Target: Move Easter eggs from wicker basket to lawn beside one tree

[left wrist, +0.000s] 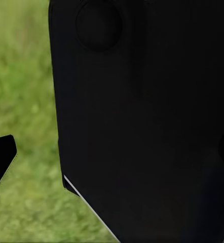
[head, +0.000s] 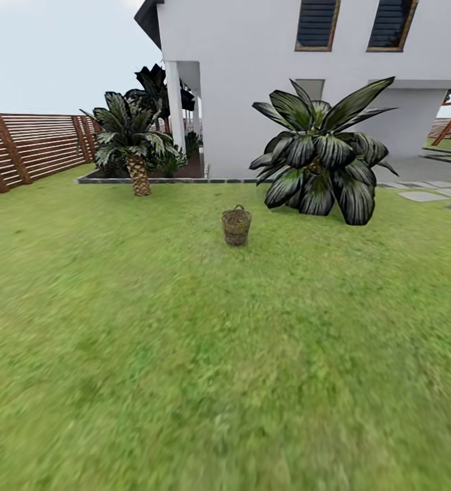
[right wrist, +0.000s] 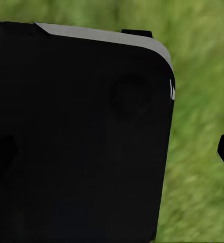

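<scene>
I see the slatted fence (head: 28, 146) edging the left, then open lawn (head: 184, 354) running to the woven wicker basket (head: 236, 226) standing mid-grass, a broad-leafed palm (head: 321, 160) right of it. Wrist views give black housing over grass (jaws: I cannot tell).

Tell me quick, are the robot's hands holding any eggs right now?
Left gripper: cannot tell, a dark robot part blocks its wrist view.
Right gripper: cannot tell, same problem.
No eggs can be seen being held.

Wicker basket (head: 236, 226) stands upright on green lawn (head: 184, 354)
</scene>
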Motion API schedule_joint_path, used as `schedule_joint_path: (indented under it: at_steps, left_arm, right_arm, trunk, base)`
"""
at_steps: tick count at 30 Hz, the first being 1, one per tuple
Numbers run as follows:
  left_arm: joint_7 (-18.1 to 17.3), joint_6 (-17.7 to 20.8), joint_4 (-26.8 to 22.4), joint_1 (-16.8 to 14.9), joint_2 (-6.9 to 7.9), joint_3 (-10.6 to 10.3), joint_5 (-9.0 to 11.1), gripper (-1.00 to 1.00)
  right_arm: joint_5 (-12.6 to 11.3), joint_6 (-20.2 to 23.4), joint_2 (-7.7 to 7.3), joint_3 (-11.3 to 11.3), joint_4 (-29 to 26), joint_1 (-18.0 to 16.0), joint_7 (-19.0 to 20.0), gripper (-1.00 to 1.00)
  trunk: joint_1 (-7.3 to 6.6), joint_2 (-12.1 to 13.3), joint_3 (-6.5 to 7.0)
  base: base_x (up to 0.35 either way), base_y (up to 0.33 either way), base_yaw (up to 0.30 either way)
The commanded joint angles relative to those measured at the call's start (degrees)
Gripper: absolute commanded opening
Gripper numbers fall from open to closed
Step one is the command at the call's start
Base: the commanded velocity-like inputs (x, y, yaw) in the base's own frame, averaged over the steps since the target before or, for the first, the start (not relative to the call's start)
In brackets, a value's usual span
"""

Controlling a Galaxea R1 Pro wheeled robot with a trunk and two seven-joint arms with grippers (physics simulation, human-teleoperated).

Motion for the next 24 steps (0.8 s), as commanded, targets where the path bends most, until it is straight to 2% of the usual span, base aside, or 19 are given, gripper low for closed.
schedule_joint_path:
  at_steps: [1, 24]
  left_arm:
    - [0.0, 0.0, -0.1, 0.0, -0.01, 0.0, 0.1, 1.0]
    - [0.0, 0.0, -0.1, 0.0, -0.01, 0.0, 0.1, 1.0]
  right_arm:
    - [0.3, -0.2, 0.0, 0.0, 0.1, 0.0, 0.0, 1.0]
    - [0.3, -0.1, 0.0, -0.1, 0.1, 0.0, 0.0, 1.0]
  trunk:
    - [0.04, 0.0, -0.04]
    - [0.04, 0.0, -0.04]
  base:
    - [0.341, 0.0, 0.0]
    - [0.34, 0.0, 0.0]
